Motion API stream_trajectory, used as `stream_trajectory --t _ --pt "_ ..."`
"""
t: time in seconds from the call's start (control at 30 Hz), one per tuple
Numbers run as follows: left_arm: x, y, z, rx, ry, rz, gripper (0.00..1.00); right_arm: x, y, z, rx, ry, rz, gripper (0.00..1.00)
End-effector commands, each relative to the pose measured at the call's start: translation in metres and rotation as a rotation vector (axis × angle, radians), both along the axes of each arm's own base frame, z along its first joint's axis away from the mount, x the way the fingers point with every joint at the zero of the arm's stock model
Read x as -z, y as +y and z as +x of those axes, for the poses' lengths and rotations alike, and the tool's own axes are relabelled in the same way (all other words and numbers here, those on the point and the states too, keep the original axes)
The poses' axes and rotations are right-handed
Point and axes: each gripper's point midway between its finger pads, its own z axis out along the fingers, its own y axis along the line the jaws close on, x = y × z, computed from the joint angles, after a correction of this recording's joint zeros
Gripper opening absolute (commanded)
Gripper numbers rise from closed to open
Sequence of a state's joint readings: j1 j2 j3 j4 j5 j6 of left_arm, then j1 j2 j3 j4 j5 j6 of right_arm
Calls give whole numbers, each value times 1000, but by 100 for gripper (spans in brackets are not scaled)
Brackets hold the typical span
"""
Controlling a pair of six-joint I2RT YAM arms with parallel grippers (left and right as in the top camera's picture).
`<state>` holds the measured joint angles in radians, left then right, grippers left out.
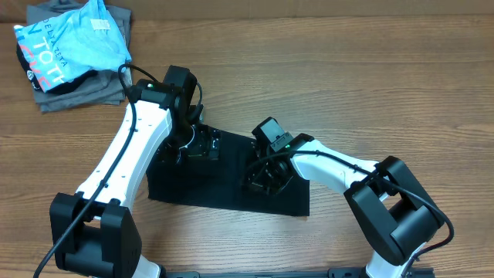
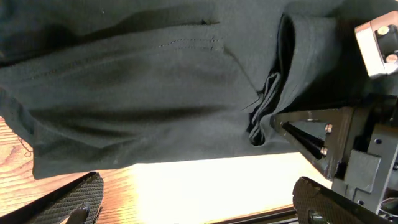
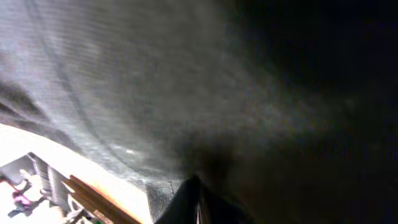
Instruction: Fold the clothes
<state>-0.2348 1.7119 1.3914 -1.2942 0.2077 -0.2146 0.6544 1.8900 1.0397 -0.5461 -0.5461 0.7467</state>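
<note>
Grasping soft black short-sleeved T-shirt (image 1: 231, 185) for folding.
Clamps cloth in right gripper (image 1: 265, 180); left gripper (image 1: 197, 147) agape, empty; next, likely: lift, fold over.

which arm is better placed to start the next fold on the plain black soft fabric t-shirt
Probably right. The right gripper is shut on bunched fabric of the plain black soft T-shirt; the left gripper hangs open over its edge, holding nothing.

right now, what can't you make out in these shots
- Overhead: both arms cover the black shirt's middle, so its neck and sleeves are hidden.
- Right wrist: fabric fills the view and the right half is too dark. How much the right end effector pinches is unclear.
- Left wrist: glare washes out the table.
- Overhead: the blue shirt's lettering is creased and partly unreadable.
</note>
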Motion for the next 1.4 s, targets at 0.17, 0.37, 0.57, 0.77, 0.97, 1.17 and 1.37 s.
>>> stream_trajectory --t 0.17,0.37,0.57,0.77,0.97,1.17,1.37 --pt "5 3 -2 18 13 11 100 -64 -29 28 -16 -180 -68 11" --pt "5 2 -2 19 14 10 100 -93 -84 37 32 -244 -184 28" --pt "5 2 -2 18 14 10 100 -70 -102 30 -12 -202 -214 26" --pt "5 3 -5 19 24 13 100 -39 -117 15 -6 -131 -283 31" --pt "5 3 -5 19 24 12 100 -12 -124 14 2 -83 -313 29" --pt "5 2 -6 20 27 10 100 22 -142 12 12 6 -382 12" --pt "5 2 -5 19 27 10 100 37 -190 19 101 59 -507 4"
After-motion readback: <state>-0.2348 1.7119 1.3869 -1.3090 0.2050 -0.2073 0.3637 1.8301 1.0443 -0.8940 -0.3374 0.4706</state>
